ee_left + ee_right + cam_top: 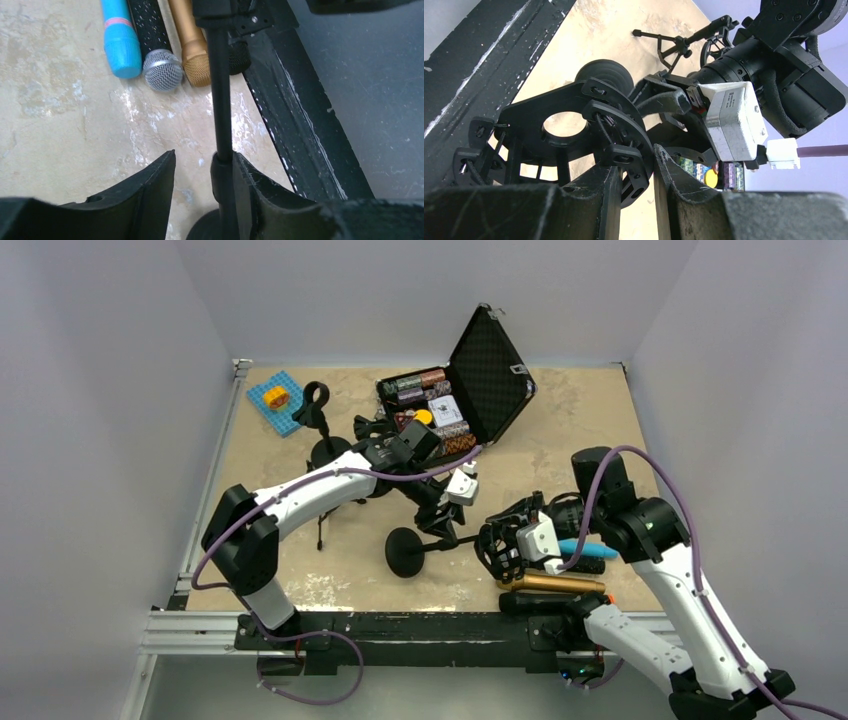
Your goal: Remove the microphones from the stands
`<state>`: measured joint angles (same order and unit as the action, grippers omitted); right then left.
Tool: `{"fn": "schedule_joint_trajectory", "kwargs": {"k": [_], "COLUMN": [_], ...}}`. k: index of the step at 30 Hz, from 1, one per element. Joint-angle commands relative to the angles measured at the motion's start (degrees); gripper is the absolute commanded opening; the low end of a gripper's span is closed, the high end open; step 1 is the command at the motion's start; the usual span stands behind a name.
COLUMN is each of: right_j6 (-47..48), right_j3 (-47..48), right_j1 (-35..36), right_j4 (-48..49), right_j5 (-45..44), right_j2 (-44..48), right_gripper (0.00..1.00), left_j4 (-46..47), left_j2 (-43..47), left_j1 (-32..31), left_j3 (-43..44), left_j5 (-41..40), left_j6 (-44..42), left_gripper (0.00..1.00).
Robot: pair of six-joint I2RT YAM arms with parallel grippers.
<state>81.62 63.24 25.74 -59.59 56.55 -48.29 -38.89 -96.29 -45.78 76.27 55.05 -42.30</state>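
Observation:
A black microphone stand with a round base (405, 552) leans over at the table's middle. My left gripper (445, 520) is open around its pole (220, 100). The pole rests against the right finger, and the left finger stands clear, as the left wrist view (205, 154) shows. My right gripper (503, 550) is shut on the rim of the stand's black shock mount (524, 120), whose ring is empty, as the right wrist view (636, 159) shows. Several microphones lie side by side at the near edge: blue (120, 40), black with a silver grille (155, 50) and gold (192, 45).
A second stand with a clip (315, 405) is at the back left, with a small tripod (674, 42) near it. An open black case of chips (450, 400) stands at the back. A blue mat with a yellow block (275, 398) lies in the far left corner. The black front rail (300, 125) is close.

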Motion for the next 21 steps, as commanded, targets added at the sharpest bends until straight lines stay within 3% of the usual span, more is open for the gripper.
{"fn": "schedule_joint_trajectory", "kwargs": {"k": [1,4,10,16,21], "right_j6": [-1.4,-1.8,-3.0,-12.3,-34.1], "right_j3": [-1.0,-1.3,-1.2,-0.5,-0.8], "right_j1": [0.0,0.0,0.0,0.0,0.0], "right_j4": [0.7,1.3,2.3,6.6,19.6], "right_j5": [-2.5,-2.4,-2.0,-3.2,-8.8], "right_j2": [0.5,0.7,0.2,-0.1,-1.0], "right_gripper": [0.0,0.0,0.0,0.0,0.0], "left_j4": [-6.9,-10.6,-0.9,2.0,12.4], "left_j2": [3.5,3.4,1.5,2.3,9.5], "left_j1": [0.0,0.1,-0.1,-0.2,-0.3], "left_j3": [0.1,1.5,-1.9,-3.6,-10.9], "left_j5": [-0.3,-0.7,-5.2,-3.8,-5.3], "left_j6": [-2.2,-2.0,3.9,6.8,16.6], "left_gripper": [0.54,0.59,0.54,0.29,0.13]}}
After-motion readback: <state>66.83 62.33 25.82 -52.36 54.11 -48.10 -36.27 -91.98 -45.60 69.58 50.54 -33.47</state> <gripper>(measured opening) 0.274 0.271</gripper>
